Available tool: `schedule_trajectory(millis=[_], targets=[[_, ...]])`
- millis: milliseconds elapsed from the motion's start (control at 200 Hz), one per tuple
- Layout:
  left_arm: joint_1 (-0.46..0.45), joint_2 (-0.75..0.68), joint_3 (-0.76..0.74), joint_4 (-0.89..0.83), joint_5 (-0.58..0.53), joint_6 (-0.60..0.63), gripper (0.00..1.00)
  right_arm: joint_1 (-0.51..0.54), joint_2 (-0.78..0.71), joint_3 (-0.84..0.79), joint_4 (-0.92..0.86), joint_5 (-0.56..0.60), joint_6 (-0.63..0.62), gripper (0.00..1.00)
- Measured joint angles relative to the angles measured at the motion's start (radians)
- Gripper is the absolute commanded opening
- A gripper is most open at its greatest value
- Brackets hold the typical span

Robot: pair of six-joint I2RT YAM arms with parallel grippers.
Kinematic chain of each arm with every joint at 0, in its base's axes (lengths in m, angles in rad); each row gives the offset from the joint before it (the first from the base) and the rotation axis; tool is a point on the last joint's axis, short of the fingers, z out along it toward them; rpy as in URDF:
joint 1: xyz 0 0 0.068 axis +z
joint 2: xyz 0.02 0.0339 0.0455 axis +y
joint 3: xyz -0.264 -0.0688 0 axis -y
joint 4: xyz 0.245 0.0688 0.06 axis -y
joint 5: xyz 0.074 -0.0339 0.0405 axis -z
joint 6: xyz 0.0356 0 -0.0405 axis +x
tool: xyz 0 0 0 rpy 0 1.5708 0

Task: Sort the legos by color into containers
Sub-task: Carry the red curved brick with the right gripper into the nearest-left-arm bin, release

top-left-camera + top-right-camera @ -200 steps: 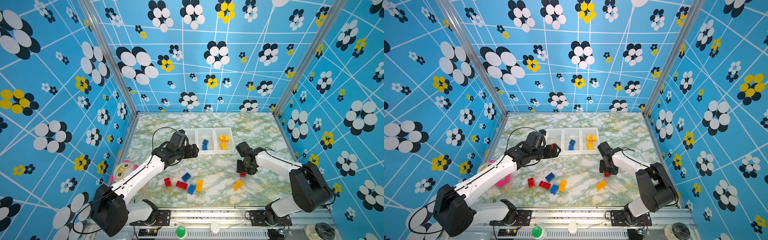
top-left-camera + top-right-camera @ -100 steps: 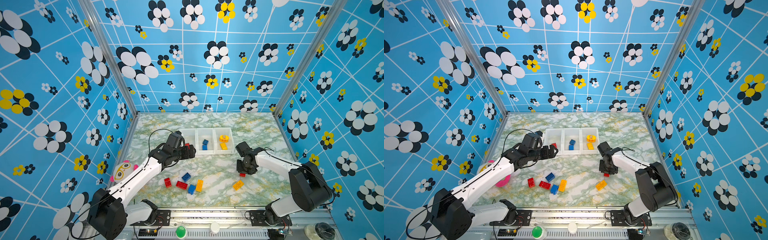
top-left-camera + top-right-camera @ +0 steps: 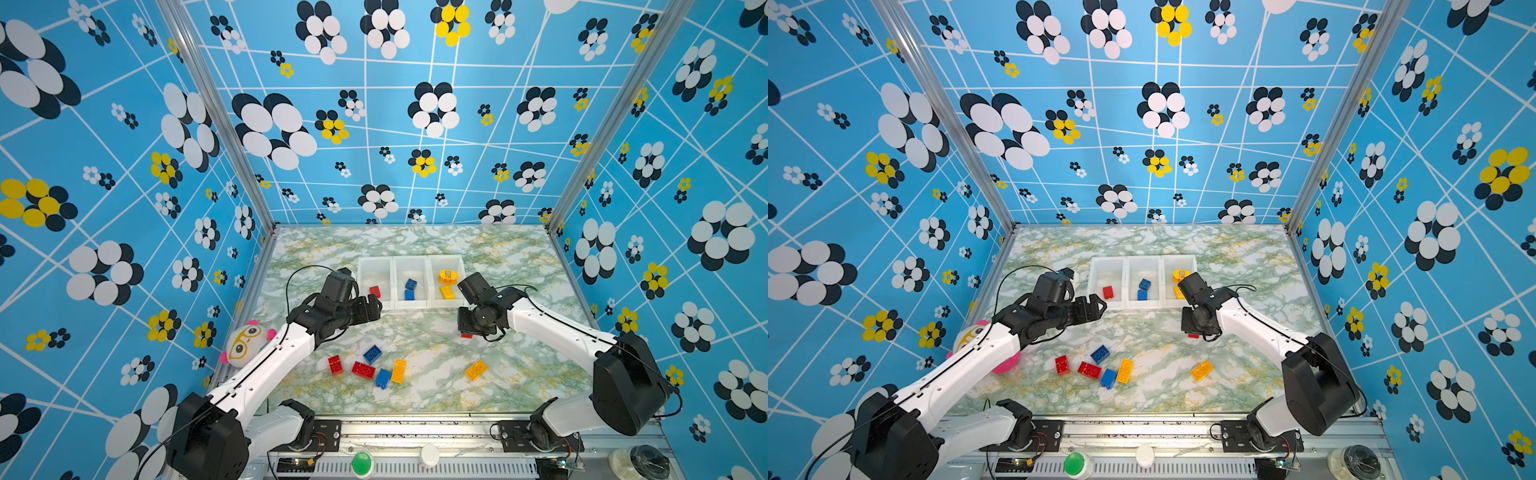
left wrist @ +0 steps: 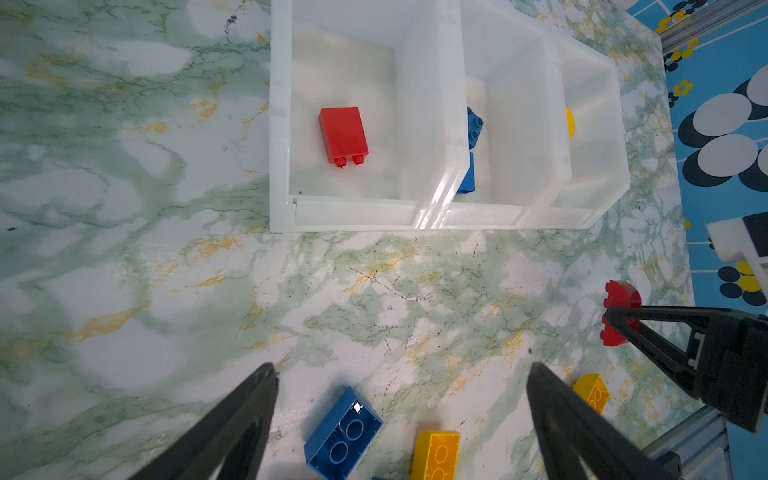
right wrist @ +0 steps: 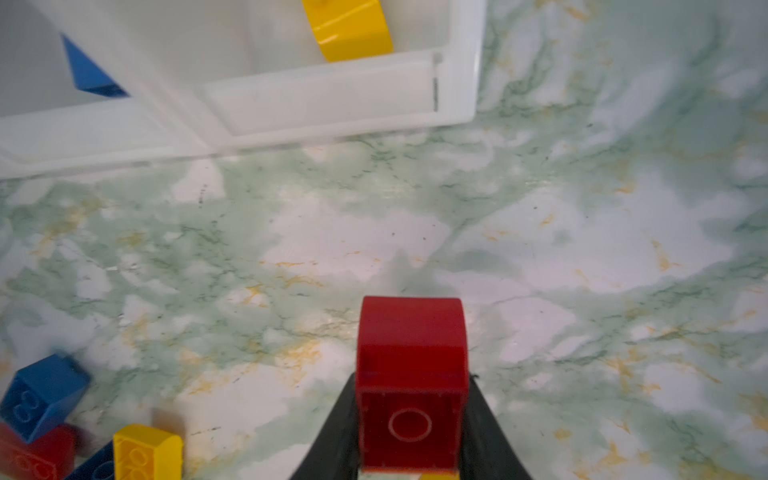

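The right pincer [image 5: 411, 399] is clamped on a red rounded brick [image 5: 411, 353], whose hollow underside faces the wrist camera. It is held clear of the marble table [image 5: 540, 249]. Ahead of its tips lies bare marble, then the near wall of the containers [image 5: 324, 99]. A yellow brick [image 5: 349, 29] sits in the bin straight ahead and a blue brick [image 5: 89, 70] in the next.

The left pincer [image 4: 401, 370] stands wide apart and empty, just short of the row's end bin, where a red brick [image 4: 344, 135] lies. Under and behind its fingers [image 4: 249, 399] lie loose legos [image 4: 343, 432]. Between the two pincers the table is open.
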Motion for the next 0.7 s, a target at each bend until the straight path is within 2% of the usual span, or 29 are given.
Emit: schedule_trajectory(millis=[175, 365, 700], targets=[[0.026, -0.034, -0.039, -0.006, 0.005, 0.000, 0.95, 0.078, 0.061, 0.143, -0.001, -0.004, 0.006, 0.27], [0.038, -0.045, -0.065, -0.017, 0.010, 0.000, 0.96, 0.149, 0.194, 0.334, -0.001, -0.019, 0.002, 0.27], [0.053, -0.076, -0.093, -0.020, 0.018, 0.003, 0.96, 0.204, 0.435, 0.699, -0.012, -0.040, -0.038, 0.27]])
